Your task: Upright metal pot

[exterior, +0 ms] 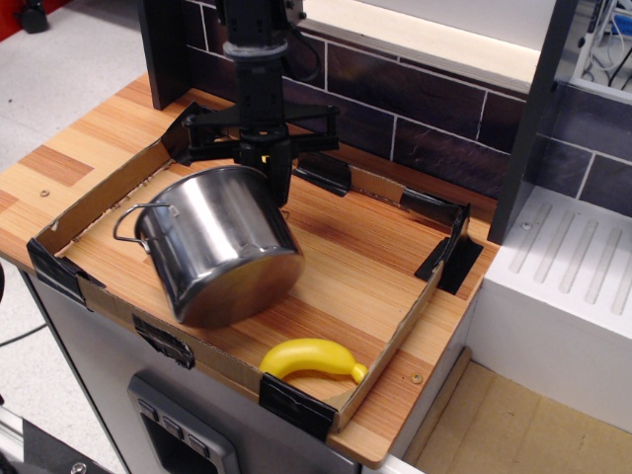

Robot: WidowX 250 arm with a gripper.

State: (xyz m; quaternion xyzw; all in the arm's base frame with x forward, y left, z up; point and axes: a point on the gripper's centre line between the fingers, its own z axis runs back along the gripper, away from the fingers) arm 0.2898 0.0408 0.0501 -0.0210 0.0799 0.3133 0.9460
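- Metal pot (219, 245) is sitting in the left half of a shallow cardboard tray (400, 316) on the wooden counter (59, 163), tipped over so its flat shiny base is facing the camera and its open mouth is pointing away toward the back wall.
- Its body is leaning at an angle, neither flat on its side nor upright; whether its lower edge is touching the tray floor or hanging just clear of it cannot be told.
- One thin wire loop handle (138, 212) is sticking out from the pot's left side, near the tray's left wall.
- Black gripper (268, 174) is hanging straight down from the arm at the pot's far upper rim, directly behind and above the pot.
- Its fingers (278, 176) are standing close together at the rim and appear to be pinching it, though the contact itself is hidden by the pot's wall, so the grip cannot be confirmed.
- A black crossbar on the gripper is spreading out to either side just above the pot's top edge.
- A yellow banana (312, 357) is lying in the tray's front corner, to the right of and in front of the pot, apart from it and well away from the gripper.
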